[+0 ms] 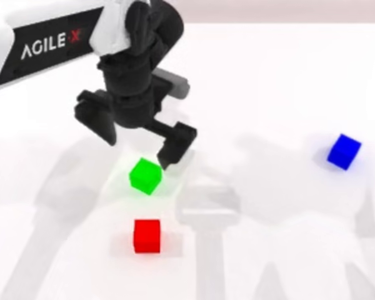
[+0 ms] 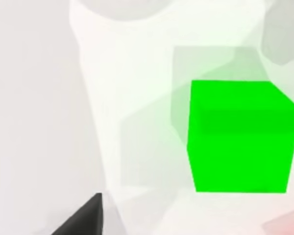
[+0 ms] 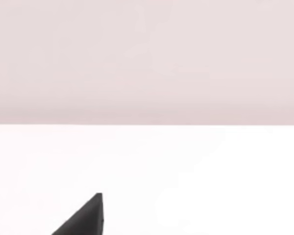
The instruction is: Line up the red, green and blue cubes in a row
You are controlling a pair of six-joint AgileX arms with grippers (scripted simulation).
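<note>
The green cube (image 1: 145,175) sits on the white table left of centre, and it shows in the right half of the left wrist view (image 2: 240,137). My left gripper (image 1: 139,147) hangs open just behind and above it, holding nothing. One finger (image 1: 174,145) stands close to the cube's far right corner, and a dark fingertip (image 2: 88,220) shows in the wrist view. The red cube (image 1: 147,235) lies directly in front of the green one, a short gap apart. Far to the right rests the blue cube (image 1: 344,151). My right arm is out of the top view; its wrist view shows one fingertip (image 3: 88,218) over bare table.
The left arm's white link (image 1: 44,44) reaches in from the top-left corner. Grey shadows of the arms fall across the table's front half. The table's far edge meets a pinkish wall (image 3: 147,58) in the right wrist view.
</note>
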